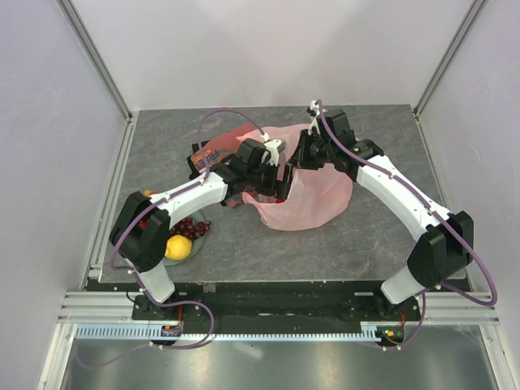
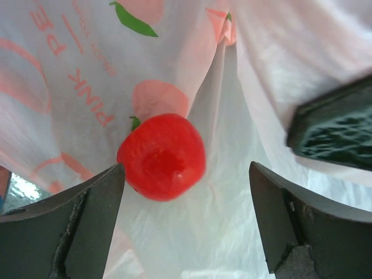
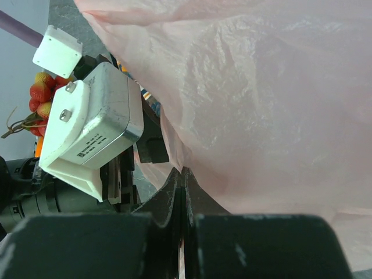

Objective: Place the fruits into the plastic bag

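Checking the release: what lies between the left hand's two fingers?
The red apple, loose on the plastic bag film beyond the open left hand; left wrist view shows it.

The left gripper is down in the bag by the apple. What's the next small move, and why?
Probably draw the left gripper straight back out of the plastic bag: its jaws stand open, the red apple lies free on the film inside, and the right gripper is pinching the bag's edge.

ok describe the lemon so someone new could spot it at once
Look at the near-left part of the grey table, where a plate sits. On it lies the lemon: the only yellow thing, round and bright, beside dark grapes.
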`<state>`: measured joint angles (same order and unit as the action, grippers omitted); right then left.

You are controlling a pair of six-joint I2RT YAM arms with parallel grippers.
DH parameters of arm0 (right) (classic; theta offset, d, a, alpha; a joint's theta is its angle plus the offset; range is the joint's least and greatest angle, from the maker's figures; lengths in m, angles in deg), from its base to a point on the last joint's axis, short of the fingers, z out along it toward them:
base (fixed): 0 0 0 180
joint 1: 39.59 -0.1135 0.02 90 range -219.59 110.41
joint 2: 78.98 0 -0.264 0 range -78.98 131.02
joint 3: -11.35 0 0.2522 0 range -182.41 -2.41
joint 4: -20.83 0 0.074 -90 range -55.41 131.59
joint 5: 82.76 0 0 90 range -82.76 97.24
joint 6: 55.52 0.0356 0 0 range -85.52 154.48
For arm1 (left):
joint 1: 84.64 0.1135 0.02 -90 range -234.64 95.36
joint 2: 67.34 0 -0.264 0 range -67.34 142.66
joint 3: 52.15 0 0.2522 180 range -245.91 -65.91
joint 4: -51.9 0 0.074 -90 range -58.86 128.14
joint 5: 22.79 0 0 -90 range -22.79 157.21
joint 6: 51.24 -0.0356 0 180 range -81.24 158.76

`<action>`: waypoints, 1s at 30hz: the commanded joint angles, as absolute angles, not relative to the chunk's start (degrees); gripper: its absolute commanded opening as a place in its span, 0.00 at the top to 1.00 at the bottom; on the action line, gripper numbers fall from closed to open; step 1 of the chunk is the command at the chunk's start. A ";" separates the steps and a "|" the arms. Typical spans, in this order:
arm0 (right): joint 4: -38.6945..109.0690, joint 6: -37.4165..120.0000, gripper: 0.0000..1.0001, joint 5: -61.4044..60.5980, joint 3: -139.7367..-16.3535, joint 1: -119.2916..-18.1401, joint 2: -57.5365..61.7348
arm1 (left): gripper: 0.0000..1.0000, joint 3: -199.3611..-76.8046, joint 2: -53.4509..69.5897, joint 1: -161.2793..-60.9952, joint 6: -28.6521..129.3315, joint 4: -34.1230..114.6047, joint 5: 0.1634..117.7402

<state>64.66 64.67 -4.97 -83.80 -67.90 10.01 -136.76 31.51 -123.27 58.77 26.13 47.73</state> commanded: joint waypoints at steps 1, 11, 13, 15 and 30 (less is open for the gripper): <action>62.72 65.59 0.99 -7.61 -86.43 -68.24 10.23 | 0.05 -136.49 30.13 -123.75 58.10 29.44 45.24; 62.72 66.29 0.98 -6.65 -85.29 -67.10 9.88 | 0.01 -132.72 21.55 -123.66 55.81 31.01 45.24; 62.72 66.29 0.98 -6.39 -85.12 -66.92 9.96 | 0.01 -130.96 18.20 -123.66 55.46 31.72 44.98; 62.63 66.29 0.98 -6.47 -85.03 -66.66 10.05 | 0.01 -128.24 13.28 -123.66 55.90 31.20 45.33; 62.63 65.94 0.98 -6.39 -84.68 -66.22 10.40 | 0.01 -116.98 -15.04 -119.80 66.68 2.74 73.53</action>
<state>64.07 65.79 -6.02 -83.86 -66.40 10.03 -117.27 -14.72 -122.66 59.34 15.26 62.22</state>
